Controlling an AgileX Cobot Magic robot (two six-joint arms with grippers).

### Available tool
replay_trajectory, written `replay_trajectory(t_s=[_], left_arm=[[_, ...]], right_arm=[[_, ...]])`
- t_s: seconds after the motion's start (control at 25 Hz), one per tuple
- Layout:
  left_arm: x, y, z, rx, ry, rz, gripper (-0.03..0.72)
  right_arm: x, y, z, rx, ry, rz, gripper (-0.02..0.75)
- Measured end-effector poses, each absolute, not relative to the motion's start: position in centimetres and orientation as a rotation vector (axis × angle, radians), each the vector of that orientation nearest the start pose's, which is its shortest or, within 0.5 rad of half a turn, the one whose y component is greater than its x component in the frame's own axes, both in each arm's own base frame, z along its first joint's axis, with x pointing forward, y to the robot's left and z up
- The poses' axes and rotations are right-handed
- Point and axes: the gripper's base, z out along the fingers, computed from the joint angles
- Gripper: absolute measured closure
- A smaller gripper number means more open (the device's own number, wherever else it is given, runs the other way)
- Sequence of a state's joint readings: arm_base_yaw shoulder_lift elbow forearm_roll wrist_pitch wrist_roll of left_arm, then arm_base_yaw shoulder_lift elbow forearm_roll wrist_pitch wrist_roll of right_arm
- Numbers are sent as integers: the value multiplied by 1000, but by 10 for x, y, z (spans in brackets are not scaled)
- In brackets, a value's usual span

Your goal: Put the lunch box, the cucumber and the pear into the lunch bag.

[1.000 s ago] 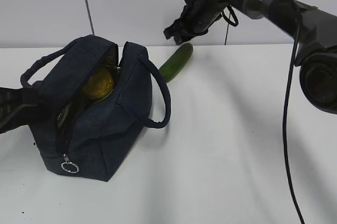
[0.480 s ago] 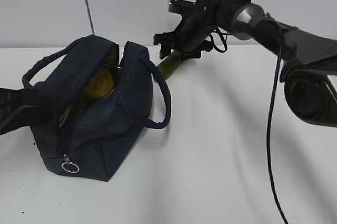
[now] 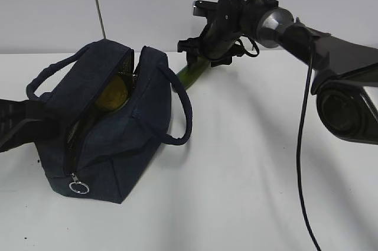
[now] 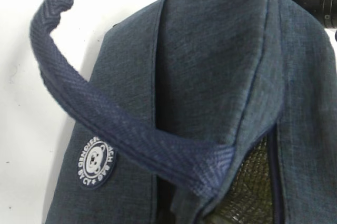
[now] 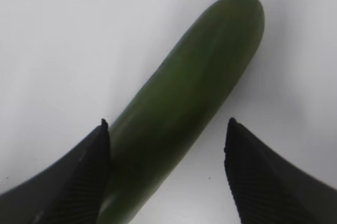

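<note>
**Right gripper drops onto the cucumber behind the bag**

Down the right arm has swung over the last second: a second ago its gripper hung in the air above the far tip of the cucumber [image 3: 190,74], and now the right gripper [image 3: 204,56] sits low over the vegetable's far half, close to the tabletop [image 3: 248,168]. The bag itself has not shifted.

That puts the last loose item within reach. The lunch bag [image 3: 112,127] stands open on the left with the pear [image 3: 112,94] showing yellow in its mouth; the lunch box cannot be made out inside from these views.

From the right wrist view the cucumber [image 5: 184,108] lies diagonally on the white surface, between the two dark fingers [image 5: 79,182], which stand spread apart. The left finger looks to be touching or just beside its flank, while the right one is clear of it. The grip is not yet made.

The left gripper is not visible in its own view, which is filled by the bag's fabric and handle [image 4: 116,124], so its state cannot be told
</note>
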State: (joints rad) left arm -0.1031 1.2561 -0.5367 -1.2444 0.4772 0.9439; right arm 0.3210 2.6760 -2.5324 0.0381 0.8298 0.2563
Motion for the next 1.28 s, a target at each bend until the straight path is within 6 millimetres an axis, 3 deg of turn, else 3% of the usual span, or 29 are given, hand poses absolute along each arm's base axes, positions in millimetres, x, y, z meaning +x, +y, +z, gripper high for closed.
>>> replay_trajectory(t_s=[0.48,0.76,0.96,1.12,1.28], left_arm=[[216,-63,215,39,2381,-723,707],[215,-64,214,48,2385,-730,707],[215,-64,214,51,2386,-734,707],[215,-64,214,51,2386,-734,707],[215,-64,214,51,2386,-734,707]], right_arm=[[551,190,151,-43,2430,310,213],[549,190,122,-38,2514,289,212],[546,187,122,-66,2558,238,218],[543,185,122,-104,2598,196,328],[541,184,131,-156,2623,168,365]])
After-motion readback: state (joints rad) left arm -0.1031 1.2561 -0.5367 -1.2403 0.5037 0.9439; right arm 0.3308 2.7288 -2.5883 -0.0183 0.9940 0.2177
